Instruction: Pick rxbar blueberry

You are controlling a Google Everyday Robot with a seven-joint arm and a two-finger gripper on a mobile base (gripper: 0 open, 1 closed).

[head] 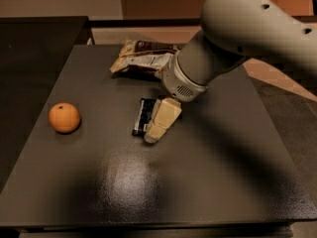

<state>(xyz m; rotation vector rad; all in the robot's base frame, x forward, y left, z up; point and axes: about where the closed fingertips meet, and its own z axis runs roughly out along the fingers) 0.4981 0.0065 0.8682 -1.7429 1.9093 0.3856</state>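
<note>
A dark bench (pixel 208 182) is seen, with three things laid on it. The rxbar blueberry (pixel 142 117) is found flat near the middle of the bench, in a dark wrapper. Its right side is covered by the cream-colored hand (pixel 158 124), which is tilted down and to the left, right over the bar. The hand is open, not closed on the bar, but it cannot be told if the bar is touched at all. The hand is carried by a big gray arm (pixel 237 33) that is stretched in from the upper right. A round orange (pixel 64 118) is placed well apart on the left side. A crinkled cream-and-brown snack bag (pixel 141 56) is laid near the far edge, behind the bar.
</note>
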